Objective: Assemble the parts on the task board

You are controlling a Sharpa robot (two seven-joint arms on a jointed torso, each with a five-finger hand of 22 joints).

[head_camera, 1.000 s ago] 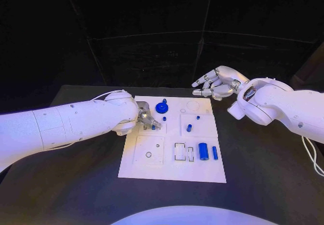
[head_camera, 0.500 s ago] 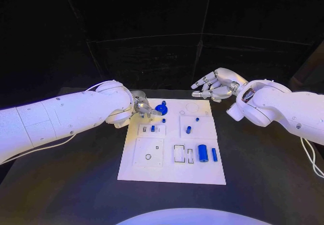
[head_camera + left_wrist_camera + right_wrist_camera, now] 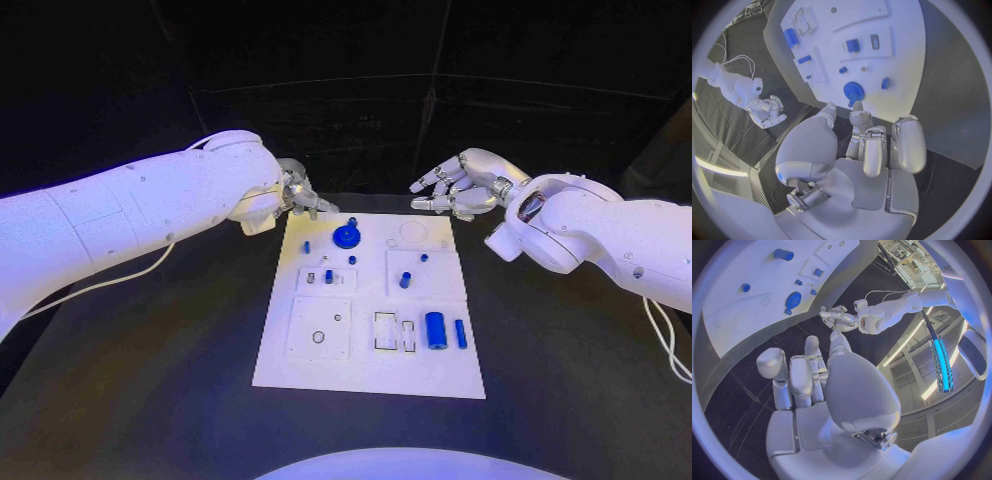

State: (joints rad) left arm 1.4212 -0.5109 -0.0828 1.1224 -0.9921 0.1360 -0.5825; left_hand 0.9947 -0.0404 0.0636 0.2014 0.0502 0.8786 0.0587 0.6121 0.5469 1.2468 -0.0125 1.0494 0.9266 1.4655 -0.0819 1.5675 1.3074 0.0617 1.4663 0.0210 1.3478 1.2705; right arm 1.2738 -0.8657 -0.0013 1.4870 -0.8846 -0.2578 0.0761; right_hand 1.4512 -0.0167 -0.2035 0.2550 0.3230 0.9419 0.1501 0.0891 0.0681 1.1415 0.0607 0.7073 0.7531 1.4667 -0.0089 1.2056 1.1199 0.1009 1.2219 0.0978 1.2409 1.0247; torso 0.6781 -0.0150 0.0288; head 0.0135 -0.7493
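The white task board [image 3: 368, 352] lies in the middle of the black table. A blue round knob [image 3: 346, 237] stands near its far edge, with several small blue parts [image 3: 329, 276] around it. A thick blue cylinder [image 3: 434, 325] and a slim blue pin [image 3: 460, 334] lie at the near right. My left hand [image 3: 300, 198] hovers off the board's far left corner with nothing in it. In the left wrist view my left hand [image 3: 873, 145] points its fingers toward the knob [image 3: 853, 92]. My right hand [image 3: 454, 185] hangs beyond the far right corner, fingers apart and empty.
The board [image 3: 898, 75] carries raised white squares with slots and holes; one on the near left has a ring and a small hole [image 3: 317, 331]. Black table surface [image 3: 159, 380] surrounds the board on all sides. A dark backdrop stands behind the table.
My left hand has lifted off the small blue part in the board's left middle block and drawn back to the far left corner. The part stays in the block. My right hand has barely moved.
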